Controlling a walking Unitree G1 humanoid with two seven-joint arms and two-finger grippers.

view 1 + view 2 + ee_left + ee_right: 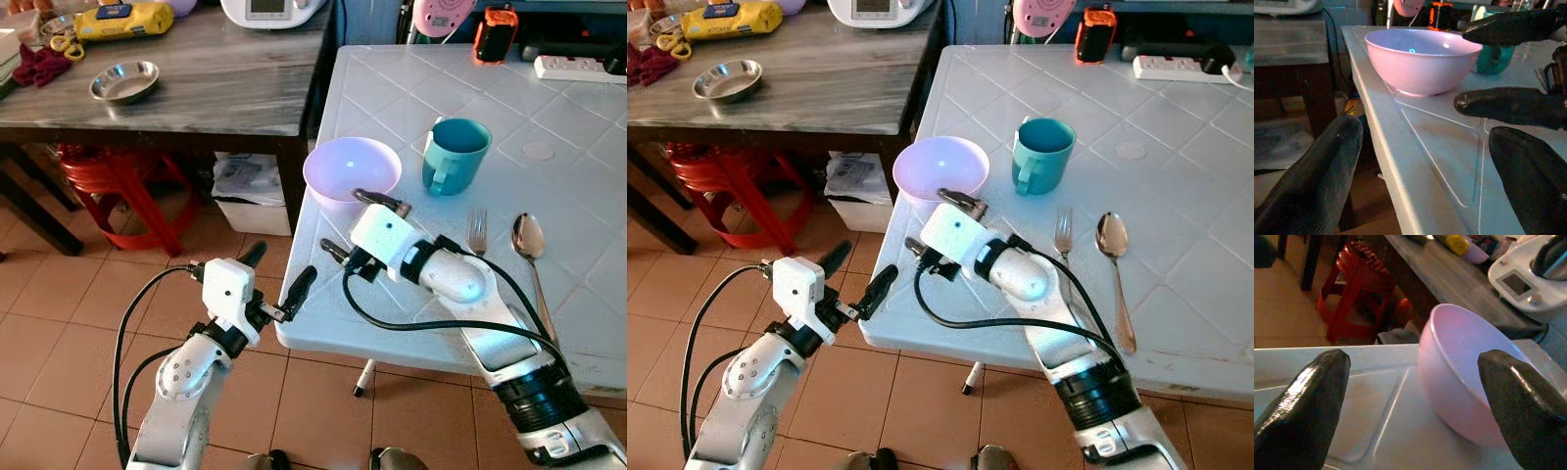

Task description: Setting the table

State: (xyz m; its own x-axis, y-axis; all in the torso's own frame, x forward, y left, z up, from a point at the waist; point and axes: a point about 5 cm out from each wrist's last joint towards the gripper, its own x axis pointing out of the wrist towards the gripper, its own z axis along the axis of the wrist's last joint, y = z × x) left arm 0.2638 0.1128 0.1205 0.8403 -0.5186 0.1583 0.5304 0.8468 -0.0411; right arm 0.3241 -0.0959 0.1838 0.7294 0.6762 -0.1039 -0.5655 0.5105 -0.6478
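My right tool [363, 227] spread just below one pink bowl [352, 171] at frame centre, left tool [278, 273] spread, one mug [455, 155], fork [477, 231], spoon [530, 253].

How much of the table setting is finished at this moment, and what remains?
Already on the white table: pink bowl, teal mug, fork and spoon. In hand: nothing; the right end effector is open beside the bowl, and the left end effector is open at the table edge. Probably left: positioning the bowl.

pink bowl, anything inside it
The visible inside of the pink bowl is bare apart from light glints. One of the right gripper's fingers covers its near rim.
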